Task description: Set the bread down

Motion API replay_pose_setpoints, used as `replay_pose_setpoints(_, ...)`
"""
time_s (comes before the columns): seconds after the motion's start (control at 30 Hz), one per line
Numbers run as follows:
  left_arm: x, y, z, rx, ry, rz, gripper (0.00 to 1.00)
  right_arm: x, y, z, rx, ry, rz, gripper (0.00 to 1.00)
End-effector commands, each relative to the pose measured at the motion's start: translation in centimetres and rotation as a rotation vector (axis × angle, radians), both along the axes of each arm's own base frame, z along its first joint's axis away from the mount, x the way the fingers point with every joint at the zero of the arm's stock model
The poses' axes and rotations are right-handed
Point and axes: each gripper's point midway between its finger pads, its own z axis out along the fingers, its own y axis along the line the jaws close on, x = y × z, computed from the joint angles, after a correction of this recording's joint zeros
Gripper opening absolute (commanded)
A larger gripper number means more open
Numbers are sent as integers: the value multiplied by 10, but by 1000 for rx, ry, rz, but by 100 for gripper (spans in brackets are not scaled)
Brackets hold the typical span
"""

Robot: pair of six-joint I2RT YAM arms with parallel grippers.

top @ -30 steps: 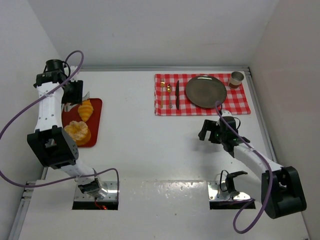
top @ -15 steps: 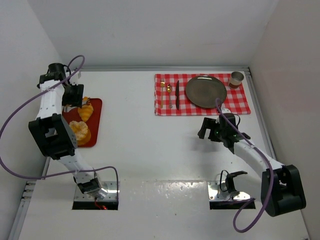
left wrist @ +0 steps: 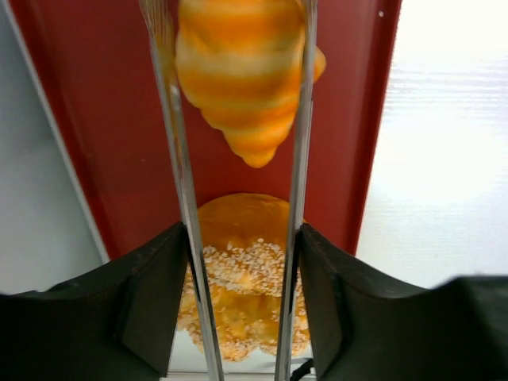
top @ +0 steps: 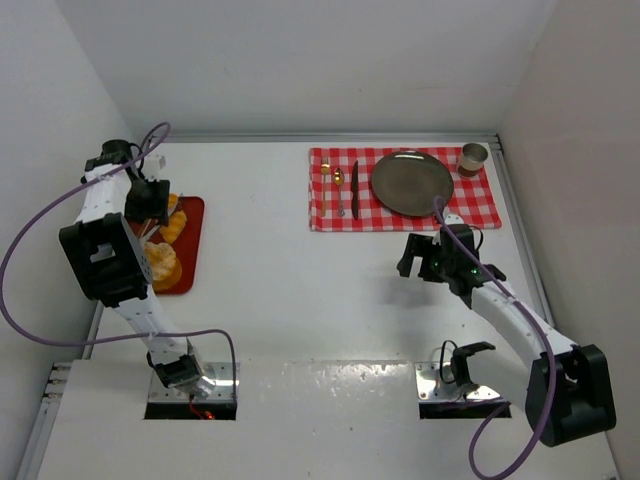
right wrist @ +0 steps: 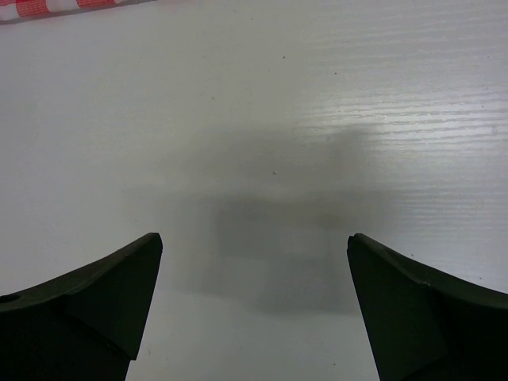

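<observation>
The left gripper [top: 153, 206] comes down part open over the croissant [left wrist: 238, 71] at the far end of the red tray [left wrist: 349, 119], next to the bun [left wrist: 242, 270]. This looks like the picking-up step. Next, grip it, lift it gently and carry it to the plate [top: 412, 182] (far right of the tray). The right gripper [right wrist: 254, 238] hangs wide open.

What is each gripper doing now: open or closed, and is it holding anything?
Left gripper: part open over the croissant, not holding it yet.
Right gripper: open, holding nothing.
</observation>
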Motion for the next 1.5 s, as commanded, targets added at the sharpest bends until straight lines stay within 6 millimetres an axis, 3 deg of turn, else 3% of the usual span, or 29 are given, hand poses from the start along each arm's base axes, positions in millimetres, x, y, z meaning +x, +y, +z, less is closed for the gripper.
replay_pose_setpoints(0.0, 6, -4, 12, -29, -56, -23, 58, 5, -2, 9, -10, -43, -11, 100)
replay_pose_setpoints(0.07, 4, -7, 12, -44, -52, -27, 54, 4, -2, 9, -11, -48, -11, 100)
replay_pose_setpoints(0.23, -2, -12, 19, -66, -28, -21, 58, 3, -2, 9, -9, -61, -13, 100)
replay_pose_setpoints(0.47, 3, 6, 29, 3, -40, 11, 63, 5, -1, 11, -10, -63, -2, 100)
replay_pose_setpoints(0.63, 14, 10, 25, -7, -29, -1, 63, 8, 0, 15, -8, -57, 1, 100)
replay_pose_setpoints(1.0, 14, 0, 3, -77, 23, -37, 64, 12, 6, 18, 1, -52, 5, 100)
replay_pose_setpoints(1.23, 13, -2, -2, -94, 46, -48, 36, 9, 7, 15, -5, -44, 14, 100)
replay_pose_setpoints(1.33, 12, -7, 21, -98, 8, -66, 25, 10, 7, 15, 0, -62, 10, 100)
replay_pose_setpoints(1.47, 15, -13, 56, -91, -47, -95, 23, 12, 9, 17, 22, -83, -4, 100)
